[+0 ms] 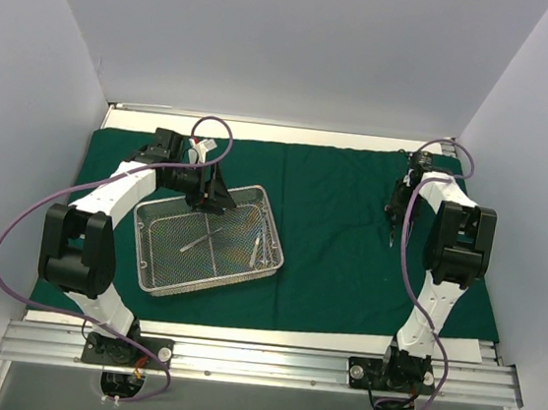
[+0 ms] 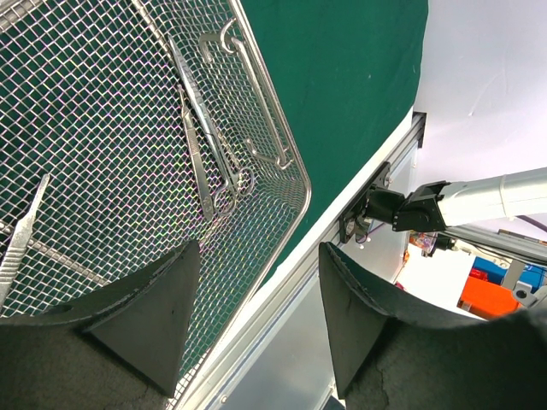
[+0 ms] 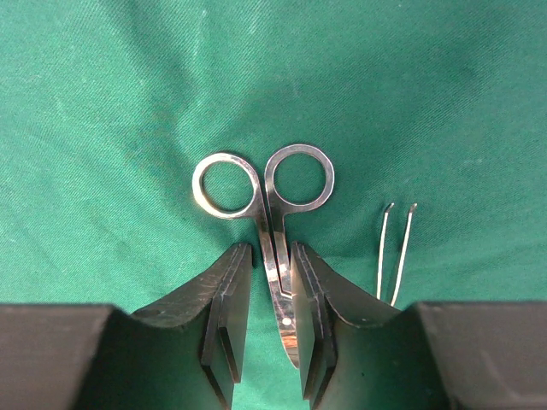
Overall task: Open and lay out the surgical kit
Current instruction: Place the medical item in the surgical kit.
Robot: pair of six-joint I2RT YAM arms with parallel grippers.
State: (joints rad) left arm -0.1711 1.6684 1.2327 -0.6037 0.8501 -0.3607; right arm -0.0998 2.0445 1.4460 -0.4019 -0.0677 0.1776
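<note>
Your left hand (image 2: 259,248): spread, empty, over 1 mesh tray (image 1: 214,277) | tray: perhaps 3 instruments (image 1: 254,247) | your right hand (image 3: 271,249): open around 1 scissors (image 3: 270,232) | 1 tweezers (image 3: 404,256) on green drape (image 1: 336,271)

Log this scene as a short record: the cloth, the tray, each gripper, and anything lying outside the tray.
cloth: green, spread out flat
tray: wire mesh, on the cloth's left part
instruments: several slim metal ones lying in the tray
left gripper: open, over the tray's rim, holding nothing
right gripper: slightly open around the scissors' shanks, above the cloth's right part
scissors: rings pointing away from the gripper
tweezers: on the cloth beside the scissors, not touching them
</note>
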